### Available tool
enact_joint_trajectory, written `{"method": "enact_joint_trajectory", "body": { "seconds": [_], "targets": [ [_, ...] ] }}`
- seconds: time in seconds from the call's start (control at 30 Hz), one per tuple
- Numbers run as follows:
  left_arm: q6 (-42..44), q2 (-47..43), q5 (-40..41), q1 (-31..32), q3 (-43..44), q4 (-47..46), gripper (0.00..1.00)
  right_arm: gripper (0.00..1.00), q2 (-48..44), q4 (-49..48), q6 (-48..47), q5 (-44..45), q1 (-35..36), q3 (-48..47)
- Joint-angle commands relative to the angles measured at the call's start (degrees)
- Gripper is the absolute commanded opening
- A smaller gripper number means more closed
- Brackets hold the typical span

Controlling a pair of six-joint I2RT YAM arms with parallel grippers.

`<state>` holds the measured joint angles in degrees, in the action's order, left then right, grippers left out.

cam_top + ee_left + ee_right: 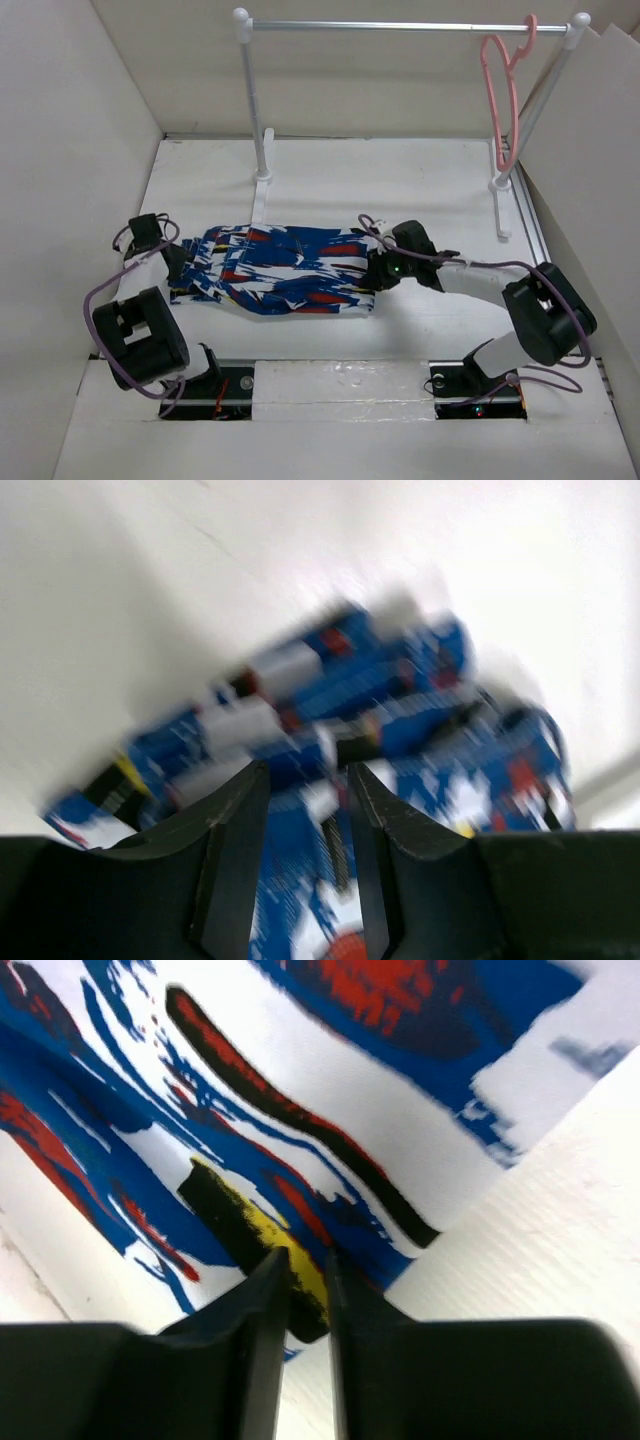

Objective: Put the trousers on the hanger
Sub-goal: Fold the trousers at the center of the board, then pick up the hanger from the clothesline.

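The trousers lie folded flat across the table's middle, blue print with white, red and black patches. My left gripper is at their left end; in the blurred left wrist view its jaws stand partly apart with the fabric bunched between them. My right gripper is at their right end; in the right wrist view its jaws are nearly closed on the fabric's edge at a yellow and black patch. The pink hanger hangs from the rail at the far right, apart from both grippers.
A silver rail on white posts spans the back of the white table. White walls close in the left, right and back sides. Purple cables loop from both arms.
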<state>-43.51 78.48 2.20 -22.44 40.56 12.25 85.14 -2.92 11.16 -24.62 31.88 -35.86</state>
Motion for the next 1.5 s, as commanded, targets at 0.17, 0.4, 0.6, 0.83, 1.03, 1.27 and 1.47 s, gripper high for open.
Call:
{"method": "enact_joint_trajectory", "body": {
  "seconds": [0.17, 0.4, 0.6, 0.83, 1.03, 1.27, 1.47],
  "targets": [
    [1.0, -16.2, -1.9, 24.7, 3.0, -1.0, 0.16, 0.23, -0.9, 12.8, -9.0, -5.4, -4.7, -19.2],
    [0.2, -9.8, -6.1, 53.8, 5.1, -5.3, 0.03, 0.0, 15.4, 1.4, -5.5, -9.7, -8.7, -24.1],
    [-3.1, 1.1, -6.7, 65.1, 2.9, -8.6, 0.03, 0.0, 25.3, -3.6, -4.2, -11.2, -12.9, -27.2],
    [-4.7, 1.0, -4.1, 67.6, 1.7, -0.9, 0.01, 0.08, 22.8, 0.7, -5.5, -12.4, -11.2, -30.8],
    [-3.2, -2.4, -1.3, 71.3, 9.3, 2.6, 0.05, 0.47, 9.5, 20.4, -14.5, -9.9, -6.8, -41.9],
    [3.7, -2.7, 0.4, 73.1, 22.2, 3.5, 0.07, 0.0, -6.3, 32.4, -18.3, 2.1, -19.0, -63.5],
    [6.4, -2.0, 0.2, 73.1, 23.8, 3.1, 0.1, 0.62, -10.0, 37.7, -19.2, 14.2, -34.3, -69.2]
  ]
}}
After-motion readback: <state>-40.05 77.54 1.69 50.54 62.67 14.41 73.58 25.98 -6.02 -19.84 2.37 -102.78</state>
